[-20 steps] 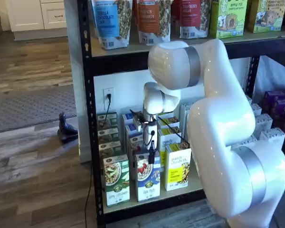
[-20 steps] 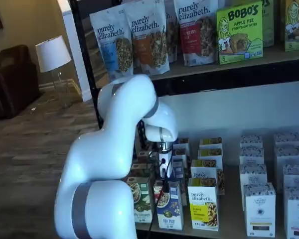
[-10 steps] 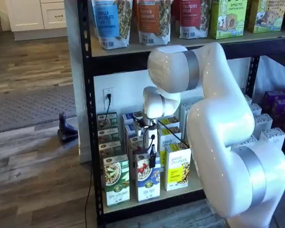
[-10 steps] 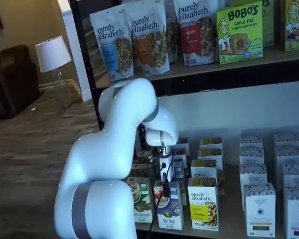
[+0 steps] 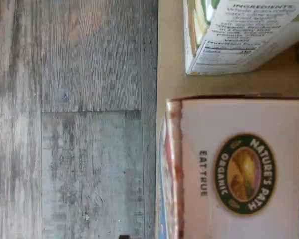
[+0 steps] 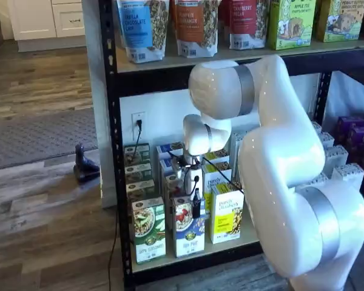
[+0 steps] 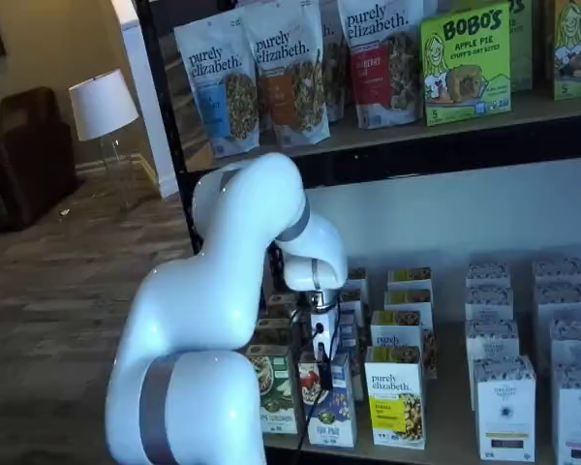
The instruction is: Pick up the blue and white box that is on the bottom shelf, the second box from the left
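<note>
The blue and white box [image 6: 189, 234] stands at the front of the bottom shelf [image 6: 170, 258], between a green-and-white carton [image 6: 148, 231] and a yellow carton [image 6: 226, 213]. It shows in both shelf views [image 7: 329, 409]. My gripper [image 6: 196, 206] hangs straight down over the box's top edge [image 7: 322, 355]. Only a narrow black finger shows, so I cannot tell whether it is open. In the wrist view the box's white top flap with the round green emblem [image 5: 244, 174] lies close below, with the green-and-white carton [image 5: 239, 35] beside it.
More cartons stand in rows behind the front ones. White boxes [image 7: 504, 407] fill the shelf's right part. The higher tier [image 6: 230, 57] holds pouches above my arm. A black upright [image 6: 112, 151] borders the left. Grey wood floor [image 5: 89, 124] lies past the shelf edge.
My wrist and gripper have sunk a little, so the black finger now reaches the top edge of the blue and white box. The boxes have not moved.
</note>
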